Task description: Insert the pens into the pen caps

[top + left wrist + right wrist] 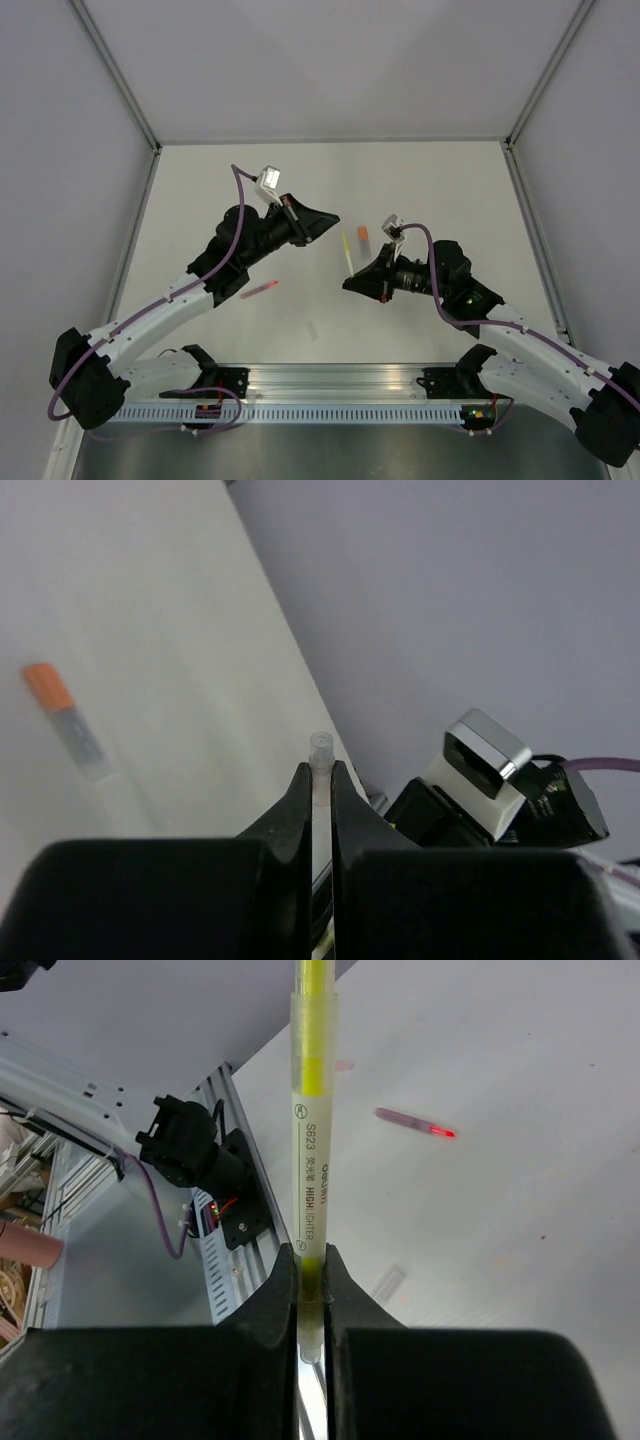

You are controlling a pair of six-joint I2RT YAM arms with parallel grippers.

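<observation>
**Capping step in hand**

The pale yellow pen [310, 1160] is clamped by the closed right gripper [308, 1252]. Left of it, a pale tube [320, 746] (probably a cap) is pinched by the left gripper [320, 770]. Tip and tube must next be aligned.

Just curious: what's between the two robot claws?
Top view: only the yellow pen, held in the right gripper, spans the gap toward the left gripper.

A thin pale yellow highlighter pen [311, 1160] sits clamped in the right pincer [310, 1255], jutting straight out. A slim red-pink pen [260, 290] lies flat on the white table [420, 180], well apart. A short orange-ended clear cap [65, 720] lies flat near the yellow pen's far end. A small translucent tube [320, 748] is pinched in the left pincer [320, 772].
</observation>
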